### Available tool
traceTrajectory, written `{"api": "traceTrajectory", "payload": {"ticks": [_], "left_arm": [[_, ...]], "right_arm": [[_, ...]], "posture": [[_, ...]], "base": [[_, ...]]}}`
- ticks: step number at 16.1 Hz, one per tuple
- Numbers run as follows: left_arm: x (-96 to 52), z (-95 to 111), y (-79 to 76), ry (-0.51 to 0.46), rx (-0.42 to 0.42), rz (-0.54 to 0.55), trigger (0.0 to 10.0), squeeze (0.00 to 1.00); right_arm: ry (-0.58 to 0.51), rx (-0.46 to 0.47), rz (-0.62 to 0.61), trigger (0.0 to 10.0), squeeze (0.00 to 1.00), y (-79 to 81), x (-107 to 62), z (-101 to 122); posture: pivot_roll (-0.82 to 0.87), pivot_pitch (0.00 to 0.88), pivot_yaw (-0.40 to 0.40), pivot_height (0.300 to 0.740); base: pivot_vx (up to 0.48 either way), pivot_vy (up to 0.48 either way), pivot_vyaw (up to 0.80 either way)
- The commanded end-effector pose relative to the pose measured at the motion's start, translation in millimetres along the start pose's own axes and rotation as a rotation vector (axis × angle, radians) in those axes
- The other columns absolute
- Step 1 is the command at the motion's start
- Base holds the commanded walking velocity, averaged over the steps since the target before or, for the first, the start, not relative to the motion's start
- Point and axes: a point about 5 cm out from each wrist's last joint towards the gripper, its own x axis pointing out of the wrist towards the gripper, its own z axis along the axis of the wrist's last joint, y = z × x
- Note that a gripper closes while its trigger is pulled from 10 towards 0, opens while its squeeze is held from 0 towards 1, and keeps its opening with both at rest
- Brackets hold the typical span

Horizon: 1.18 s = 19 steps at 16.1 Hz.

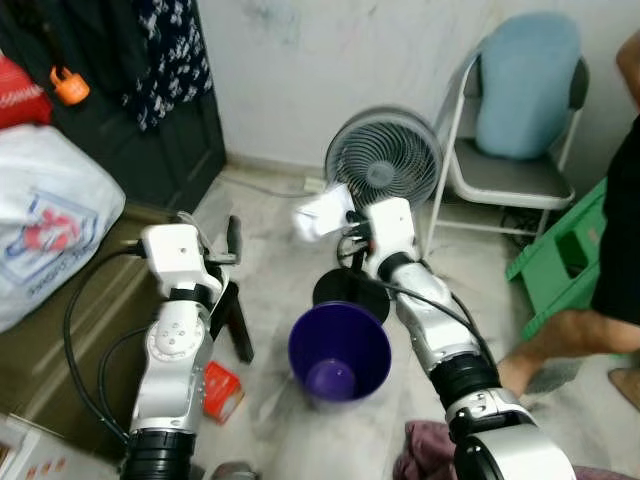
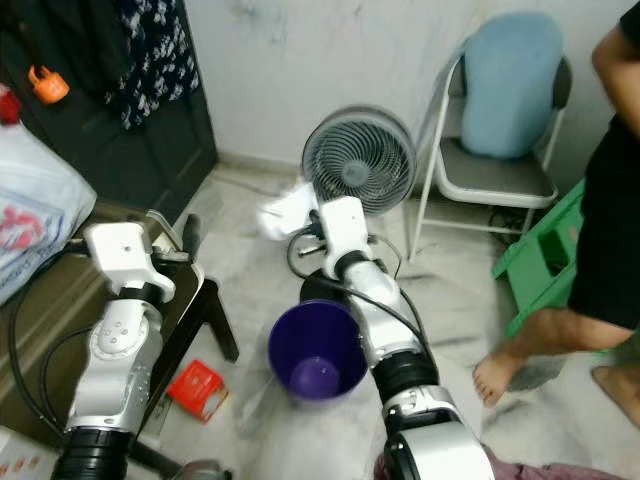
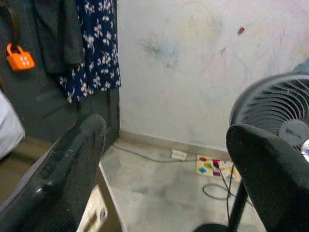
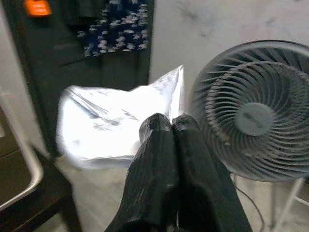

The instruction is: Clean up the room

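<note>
My right gripper [image 1: 343, 224] is shut on a crumpled white plastic wrapper [image 1: 321, 212], which hangs in the air in front of the fan. In the right wrist view the two black fingers [image 4: 159, 145] press together on the wrapper's [image 4: 108, 123] edge. A purple bin [image 1: 340, 352] stands open on the floor, below and slightly nearer than the wrapper. My left gripper [image 3: 164, 145] is raised at the left, open, with nothing between its fingers [image 3: 72, 164].
A grey floor fan [image 1: 383, 160] stands behind the bin, with a folding chair [image 1: 510, 175] to its right. A green stool [image 1: 560, 255] and a person's bare leg [image 1: 560, 338] are at the right. A red box [image 1: 221, 391] lies on the floor beside a dark table [image 2: 195, 300].
</note>
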Motion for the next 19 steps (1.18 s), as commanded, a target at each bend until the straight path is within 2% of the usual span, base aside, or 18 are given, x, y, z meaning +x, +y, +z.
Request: {"api": "traceTrajectory", "payload": {"ticks": [1,5,6,8,9,11,12,13,16,17,19], "left_arm": [[0.2,3,13.3,-0.008,0.02,0.034,10.0,0.0],[1.0,5,19.0,-0.023,0.044,0.067,10.0,0.0],[0.3,6,19.2,-0.038,0.051,0.038,10.0,0.0],[-1.5,7,22.0,-0.042,0.123,-0.019,10.0,0.0],[-2.7,7,21.5,-0.037,0.118,-0.071,10.0,0.0],[-7.5,7,23.8,-0.029,0.206,-0.134,10.0,0.0],[-13.1,7,25.1,-0.016,0.273,-0.231,10.0,0.0],[-18.0,7,26.7,-0.006,0.287,-0.278,10.0,0.0],[-41.0,10,34.7,0.035,0.337,-0.414,10.0,0.0],[-50.1,11,36.7,0.052,0.387,-0.465,10.0,0.0],[-67.7,14,39.6,0.063,0.437,-0.517,10.0,0.0]], "right_arm": [[-0.032,0.004,0.043,10.0,0.0,14.8,7.8,11],[-0.033,-0.008,0.022,10.0,0.0,14.1,8.8,11],[-0.021,-0.012,0.0,10.0,0.0,12.7,9.1,9],[0.032,0.015,-0.087,10.0,0.0,5.1,9.2,4],[0.07,0.018,-0.136,10.0,0.0,-0.6,9.2,0],[0.151,0.055,-0.224,10.0,0.0,-8.6,6.6,-11],[0.251,0.137,-0.298,10.0,0.0,-14.8,3.2,-25],[0.277,0.157,-0.312,10.0,0.0,-15.3,1.7,-29],[0.312,0.138,-0.367,10.0,0.0,-14.0,1.0,-35],[0.336,0.155,-0.388,10.0,0.0,-11.0,0.9,-38],[0.368,0.152,-0.426,10.0,0.0,-7.2,0.5,-41]], "posture": [[0.11,0.0,-0.032,0.74],[0.11,0.0,-0.032,0.74],[0.12,0.0,-0.03,0.74],[0.12,0.0,-0.021,0.74],[0.12,0.0,-0.016,0.74],[0.12,0.0,-0.004,0.74],[0.15,0.0,0.0,0.74],[0.17,0.0,0.006,0.74],[0.23,0.03,0.027,0.74],[0.24,0.041,0.034,0.74],[0.26,0.098,0.067,0.74]], "base": [[0.386,0.0,0.0],[0.061,0.0,0.0],[0.0,0.0,0.0],[0.0,0.0,0.0],[0.0,0.0,0.0],[0.0,0.0,0.0],[0.0,0.0,0.0],[0.0,0.0,0.0],[0.0,0.0,0.0],[0.0,0.0,0.0],[0.0,0.0,0.0]]}}
